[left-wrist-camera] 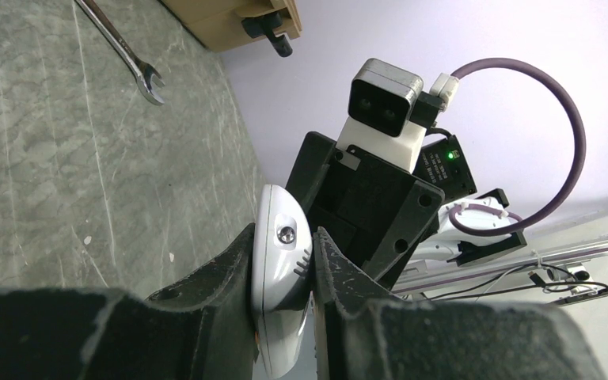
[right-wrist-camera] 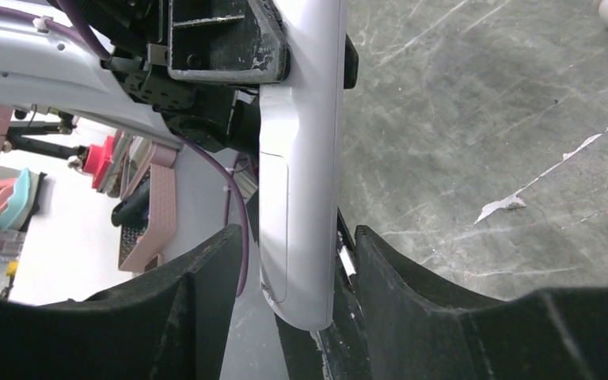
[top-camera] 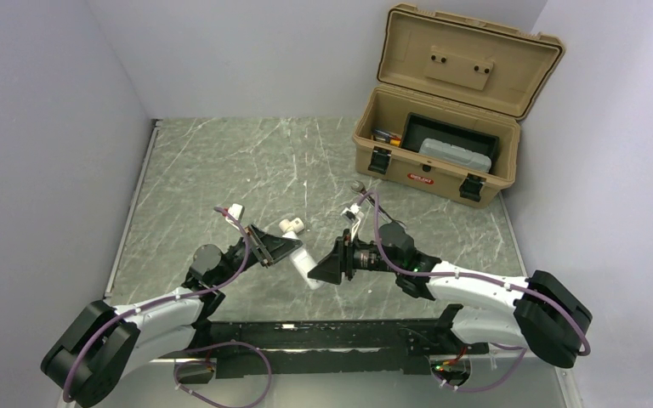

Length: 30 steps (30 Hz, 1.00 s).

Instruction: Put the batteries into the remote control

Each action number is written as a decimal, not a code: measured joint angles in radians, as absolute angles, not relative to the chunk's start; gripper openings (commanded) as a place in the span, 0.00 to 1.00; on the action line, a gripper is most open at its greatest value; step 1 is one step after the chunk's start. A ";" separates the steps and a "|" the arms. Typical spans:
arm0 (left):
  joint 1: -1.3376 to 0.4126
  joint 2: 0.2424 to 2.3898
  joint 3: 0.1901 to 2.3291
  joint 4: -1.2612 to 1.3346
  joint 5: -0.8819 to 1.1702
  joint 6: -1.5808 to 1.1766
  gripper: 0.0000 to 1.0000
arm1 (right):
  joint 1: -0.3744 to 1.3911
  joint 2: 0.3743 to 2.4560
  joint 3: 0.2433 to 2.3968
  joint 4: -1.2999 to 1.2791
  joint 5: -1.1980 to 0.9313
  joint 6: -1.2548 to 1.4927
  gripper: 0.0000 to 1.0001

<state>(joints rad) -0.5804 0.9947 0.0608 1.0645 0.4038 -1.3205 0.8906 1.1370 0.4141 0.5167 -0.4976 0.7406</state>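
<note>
Two arms meet above the marble table point(top-camera: 221, 170), with an open tan toolbox point(top-camera: 442, 161) at its far right. The left gripper point(top-camera: 282, 250) is clamped on the white remote control point(left-wrist-camera: 279, 237), whose buttons are hidden. The right gripper point(right-wrist-camera: 297, 233) has its jaws apart, straddling the remote's free end. A wrench point(left-wrist-camera: 123, 49) is cut off at the frame edge. I can't make out the batteries.

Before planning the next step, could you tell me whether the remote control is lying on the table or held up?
Held up: the left gripper clamps the remote control between its fingers, above the table.
</note>
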 measured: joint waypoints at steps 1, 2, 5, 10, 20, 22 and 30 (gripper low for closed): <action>-0.580 0.995 0.061 1.065 0.404 -1.320 0.00 | 0.891 1.135 0.412 0.517 -0.496 0.741 0.52; -0.580 0.995 0.061 1.065 0.404 -1.320 0.00 | 0.891 1.135 0.410 0.517 -0.495 0.741 0.49; -0.580 0.995 0.061 1.065 0.404 -1.320 0.00 | 0.891 1.135 0.408 0.517 -0.493 0.741 0.42; -0.580 0.995 0.061 1.064 0.403 -1.320 0.00 | 0.891 1.135 0.408 0.521 -0.492 0.742 0.37; -0.580 0.992 0.061 1.064 0.398 -1.315 0.19 | 0.889 1.157 0.402 0.557 -0.507 0.765 0.06; -0.579 0.992 0.061 1.063 0.395 -1.309 0.28 | 0.888 1.168 0.401 0.571 -0.508 0.772 0.02; -0.580 0.992 0.061 1.063 0.393 -1.304 0.51 | 0.887 1.186 0.397 0.608 -0.515 0.790 0.00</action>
<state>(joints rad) -0.5797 0.9916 0.0608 1.0630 0.3931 -1.3045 0.8867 1.1858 0.3969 0.6079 -0.5152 0.7898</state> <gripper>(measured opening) 0.449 0.339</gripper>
